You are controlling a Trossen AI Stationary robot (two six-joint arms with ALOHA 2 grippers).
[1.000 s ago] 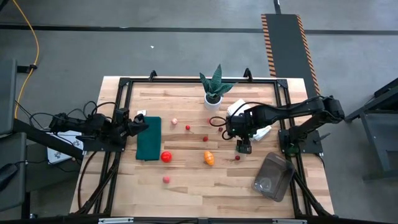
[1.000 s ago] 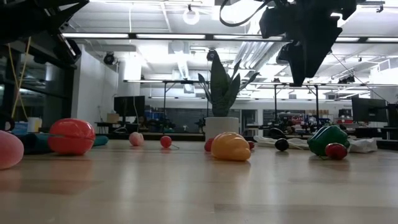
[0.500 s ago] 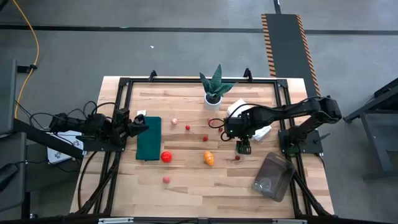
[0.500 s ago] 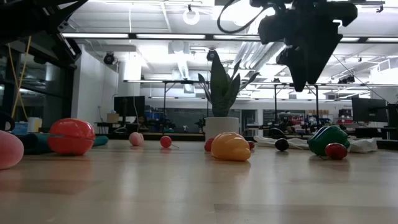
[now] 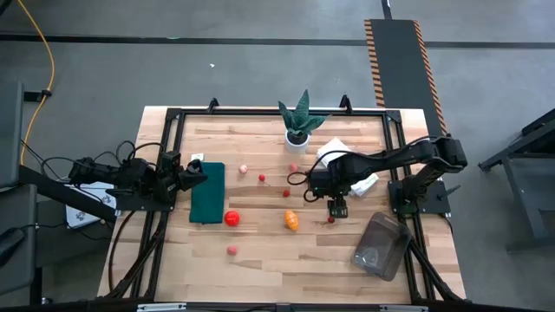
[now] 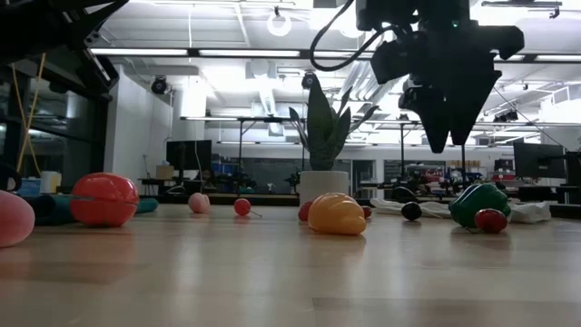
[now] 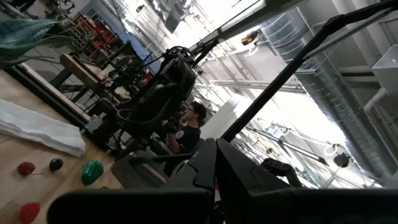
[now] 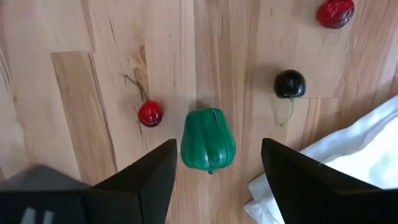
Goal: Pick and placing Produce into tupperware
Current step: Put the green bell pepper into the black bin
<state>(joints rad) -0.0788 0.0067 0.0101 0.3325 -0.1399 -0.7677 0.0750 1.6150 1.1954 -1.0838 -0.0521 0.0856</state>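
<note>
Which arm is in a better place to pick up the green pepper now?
The right. Its open hand hangs straight above the green pepper, one finger on each side, near the white cloth. The left hand is shut and parked at the table's far left, by the green mat.

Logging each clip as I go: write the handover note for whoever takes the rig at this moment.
Left tool: shut, parked at the table's left edge by the green mat.
Right tool: open, empty, hovering over the green pepper.
Tupperware: near right corner, looks empty.
Done: nothing placed.
Left: all produce, including the red tomato and orange piece.
</note>
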